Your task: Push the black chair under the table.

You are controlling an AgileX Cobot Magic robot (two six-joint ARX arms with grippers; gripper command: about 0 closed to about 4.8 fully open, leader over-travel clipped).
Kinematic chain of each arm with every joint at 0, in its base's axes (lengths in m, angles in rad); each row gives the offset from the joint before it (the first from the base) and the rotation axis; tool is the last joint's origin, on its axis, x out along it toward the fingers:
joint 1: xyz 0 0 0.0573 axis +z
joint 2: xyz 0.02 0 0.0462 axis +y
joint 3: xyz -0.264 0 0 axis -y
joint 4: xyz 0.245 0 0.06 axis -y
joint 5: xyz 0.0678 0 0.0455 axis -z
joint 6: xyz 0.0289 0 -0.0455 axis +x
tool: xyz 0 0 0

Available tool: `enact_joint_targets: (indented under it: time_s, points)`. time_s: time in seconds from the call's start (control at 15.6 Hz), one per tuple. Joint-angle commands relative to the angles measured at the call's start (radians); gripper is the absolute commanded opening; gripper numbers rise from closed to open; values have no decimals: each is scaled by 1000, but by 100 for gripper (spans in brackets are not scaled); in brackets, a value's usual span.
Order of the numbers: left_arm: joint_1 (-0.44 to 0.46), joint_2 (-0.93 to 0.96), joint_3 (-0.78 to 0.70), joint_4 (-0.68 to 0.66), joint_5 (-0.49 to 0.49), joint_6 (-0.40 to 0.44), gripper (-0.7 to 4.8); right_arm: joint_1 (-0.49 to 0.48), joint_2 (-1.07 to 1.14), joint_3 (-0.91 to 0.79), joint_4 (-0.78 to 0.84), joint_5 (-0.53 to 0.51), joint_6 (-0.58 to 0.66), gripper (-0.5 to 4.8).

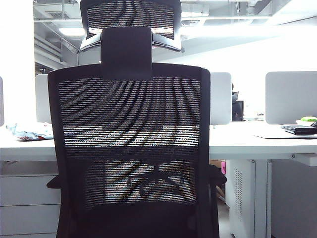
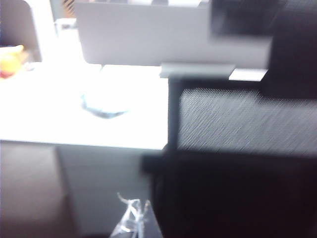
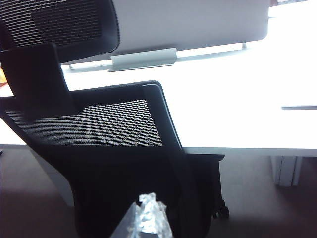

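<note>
The black chair (image 1: pixel 131 129) fills the middle of the exterior view, its mesh back towards the camera and its headrest (image 1: pixel 130 20) above. The white table (image 1: pixel 247 141) runs across behind it, and the chair's seat is hidden. Neither gripper shows in the exterior view. In the left wrist view my left gripper (image 2: pixel 134 220), its tips wrapped in clear film, is shut and empty beside the edge of the chair (image 2: pixel 237 124), in front of the table (image 2: pixel 74 114). My right gripper (image 3: pixel 147 218), also shut and empty, sits close before the lower back of the chair (image 3: pixel 109 129).
Grey-white divider screens (image 1: pixel 290 96) stand on the desk. A crumpled packet (image 1: pixel 29 131) lies at the left, a black wallet-like item (image 1: pixel 299 130) at the right. A drawer cabinet (image 1: pixel 25 203) is under the left side, a white perforated panel (image 1: pixel 242 198) under the right.
</note>
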Motion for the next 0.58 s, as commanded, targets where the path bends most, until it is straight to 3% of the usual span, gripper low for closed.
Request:
enact_joint_targets:
  time_s: [0.06, 0.26, 0.58]
  points:
    - [1, -40, -104, 58, -25, 80, -5, 1, -2, 4, 10, 0, -3, -9]
    - [0, -95, -227, 159, -16, 60, -5, 1, -2, 4, 10, 0, -3, -9]
    - [-16, -117, -315, 185, -18, 19, -5, 1, -2, 4, 9, 0, -3, -9]
